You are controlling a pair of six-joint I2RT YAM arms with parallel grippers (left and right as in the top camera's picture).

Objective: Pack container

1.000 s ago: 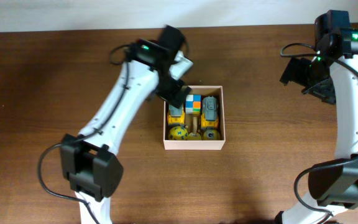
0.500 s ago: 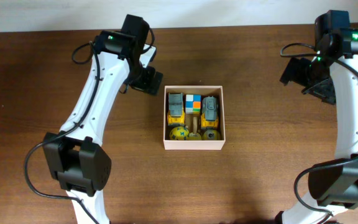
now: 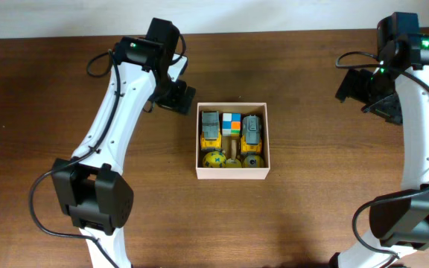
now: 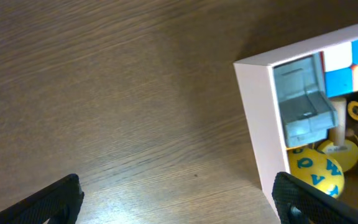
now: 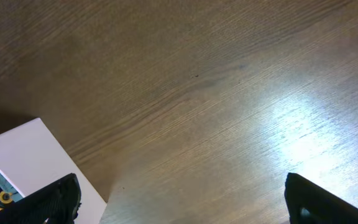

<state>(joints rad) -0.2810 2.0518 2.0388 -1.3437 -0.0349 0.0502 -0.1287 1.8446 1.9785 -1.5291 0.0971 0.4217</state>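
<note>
The container (image 3: 233,176), a shallow pale-walled box, sits mid-table and holds two grey-and-yellow toy trucks (image 3: 211,127), a coloured cube (image 3: 232,123) and two yellow balls (image 3: 214,158). My left gripper (image 3: 179,97) hovers just beyond the box's far-left corner, open and empty. In the left wrist view the box wall (image 4: 257,118), a grey truck (image 4: 300,106) and a yellow ball (image 4: 319,171) lie to the right of the open left gripper (image 4: 179,202). My right gripper (image 3: 367,97) hangs open far to the right; its own view shows only a box corner (image 5: 36,155) beside the open right gripper (image 5: 185,202).
A small wooden piece (image 3: 233,156) stands between the two balls inside the box. Bare brown wood table (image 3: 311,216) surrounds the box on all sides. A white wall strip (image 3: 65,18) runs along the table's far edge.
The left arm drew back from over the box's far-left corner toward the upper left, then held still. Its jaws stayed open. The right arm has not moved.
</note>
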